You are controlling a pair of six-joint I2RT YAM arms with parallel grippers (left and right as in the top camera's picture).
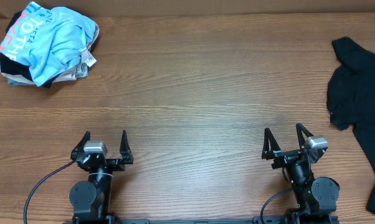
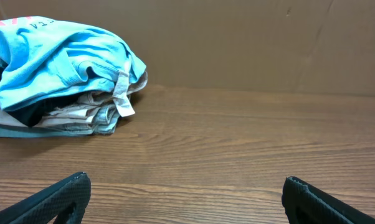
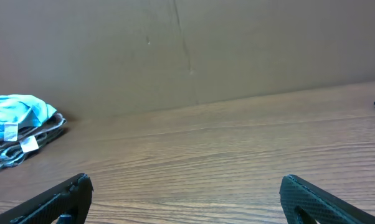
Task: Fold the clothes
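Observation:
A pile of clothes lies at the far left corner of the table, topped by a light blue T-shirt with white and coral-pink lettering. Beige, grey and black garments show beneath it. The pile also shows in the left wrist view and, far off, in the right wrist view. A black garment lies spread at the right edge. My left gripper is open and empty near the front edge; it also shows in the left wrist view. My right gripper is open and empty at the front right; it also shows in the right wrist view.
The wooden table runs between the pile and the black garment. A brown cardboard wall stands along the back edge. Black cables trail from the arm bases at the front.

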